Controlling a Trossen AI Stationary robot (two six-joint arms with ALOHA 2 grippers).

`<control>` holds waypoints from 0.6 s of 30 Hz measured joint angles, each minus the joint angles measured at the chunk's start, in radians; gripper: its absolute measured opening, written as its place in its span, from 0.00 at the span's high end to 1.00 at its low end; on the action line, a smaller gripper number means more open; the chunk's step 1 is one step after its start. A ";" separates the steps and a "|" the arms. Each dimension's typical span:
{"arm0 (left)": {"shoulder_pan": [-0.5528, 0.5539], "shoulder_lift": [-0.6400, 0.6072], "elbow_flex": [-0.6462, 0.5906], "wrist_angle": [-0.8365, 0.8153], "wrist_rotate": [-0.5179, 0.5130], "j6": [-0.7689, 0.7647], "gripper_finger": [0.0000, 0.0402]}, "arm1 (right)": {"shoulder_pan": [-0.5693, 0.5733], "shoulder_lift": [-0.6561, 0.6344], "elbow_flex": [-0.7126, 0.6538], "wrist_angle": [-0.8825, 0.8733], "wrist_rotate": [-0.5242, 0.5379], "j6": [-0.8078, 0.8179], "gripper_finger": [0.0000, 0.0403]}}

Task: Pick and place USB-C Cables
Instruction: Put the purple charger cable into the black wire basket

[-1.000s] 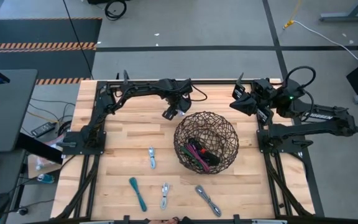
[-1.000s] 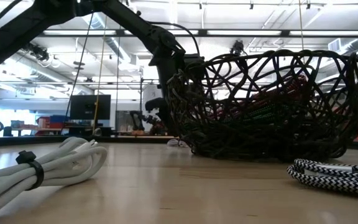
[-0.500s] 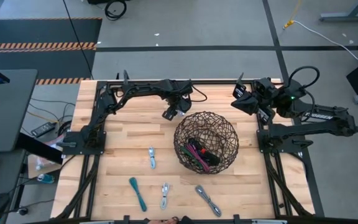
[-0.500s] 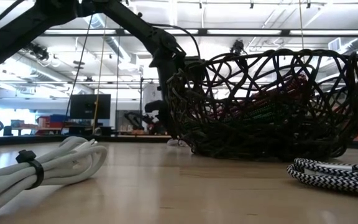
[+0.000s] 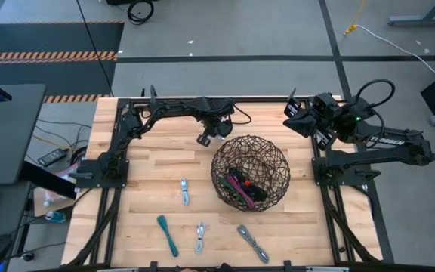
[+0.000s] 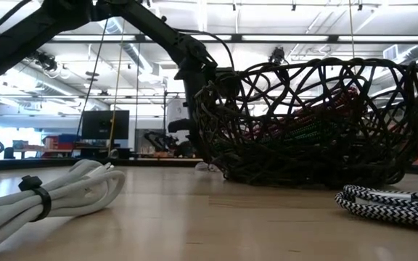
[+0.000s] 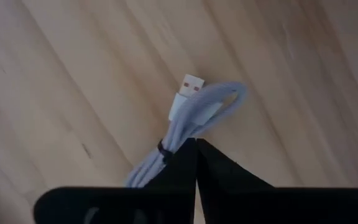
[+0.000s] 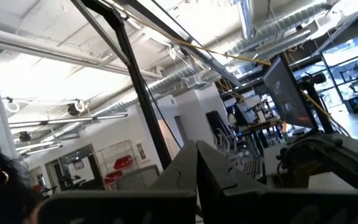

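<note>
Sitting at centre right of the high view on a pale wooden table: a dark round wire-mesh basket. Lying on grey floor at upper right: a white cord. Running along the upper left: orange-black hazard striping.

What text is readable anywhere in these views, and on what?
No text is readable in any view.
White lettering on the right arm: too small to read.
White cable on the table below the left gripper: no print shows on its plug or tie.
Dark screen in the room behind, low view: nothing legible.
Monitor in the right wrist view: nothing legible.
</note>
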 joint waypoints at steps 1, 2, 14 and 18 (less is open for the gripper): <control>0.000 0.001 0.000 -0.010 0.000 0.001 0.98 | 0.000 0.000 0.000 0.000 0.000 0.000 0.99; 0.000 0.001 0.000 -0.013 0.000 0.002 0.99 | 0.000 0.000 0.000 0.000 0.000 0.000 0.99; -0.002 0.001 0.000 0.017 0.000 -0.076 0.90 | 0.000 0.000 0.000 -0.001 -0.003 0.000 0.99; -0.013 0.001 0.000 0.011 0.000 -0.113 0.79 | 0.000 0.000 0.000 -0.001 -0.004 0.001 0.99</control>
